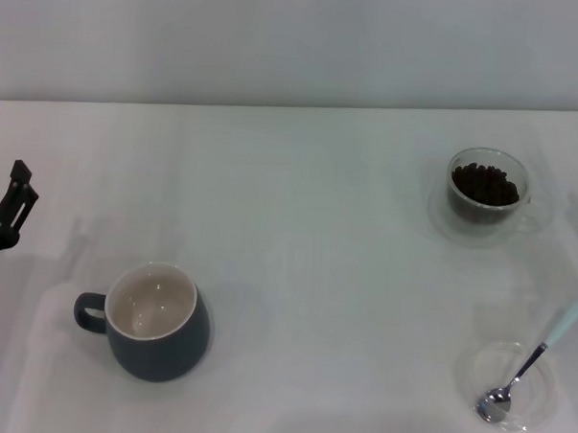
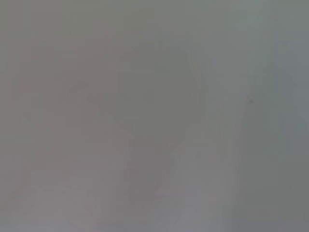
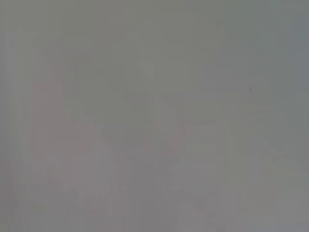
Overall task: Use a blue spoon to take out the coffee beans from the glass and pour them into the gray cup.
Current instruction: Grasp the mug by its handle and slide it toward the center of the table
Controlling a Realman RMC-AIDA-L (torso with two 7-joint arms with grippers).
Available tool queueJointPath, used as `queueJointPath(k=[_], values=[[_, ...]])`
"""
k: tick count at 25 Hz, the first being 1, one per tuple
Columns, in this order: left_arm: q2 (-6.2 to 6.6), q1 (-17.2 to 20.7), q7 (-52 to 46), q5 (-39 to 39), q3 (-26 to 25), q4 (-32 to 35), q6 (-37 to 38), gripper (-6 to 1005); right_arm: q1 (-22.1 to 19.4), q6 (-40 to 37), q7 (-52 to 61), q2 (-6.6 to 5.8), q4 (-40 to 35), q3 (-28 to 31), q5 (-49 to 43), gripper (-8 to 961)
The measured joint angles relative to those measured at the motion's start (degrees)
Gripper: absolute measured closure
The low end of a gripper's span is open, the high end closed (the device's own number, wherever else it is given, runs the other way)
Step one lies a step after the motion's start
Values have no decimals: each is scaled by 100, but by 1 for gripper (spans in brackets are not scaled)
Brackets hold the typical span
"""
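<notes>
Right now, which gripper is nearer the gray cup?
Left. The left gripper sits at the table's left edge, up-left of the gray cup. The right gripper is out of view.

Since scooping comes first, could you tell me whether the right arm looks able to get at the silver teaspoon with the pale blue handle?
Probably yes. The silver teaspoon with the pale blue handle lies uncovered in a flat clear dish on the robot's right, with nothing around it. The right arm itself is out of view.
</notes>
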Motion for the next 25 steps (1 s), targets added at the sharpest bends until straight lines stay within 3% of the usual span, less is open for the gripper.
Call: queueJointPath(k=[15,25], values=[[-1,393,0,175,2,2,327,122,-29,-20,6,13,74,-55,4,84],[42,1398,-73,1795,8,-390,1090,123,175,31,40,13,-95,-23,41,84]])
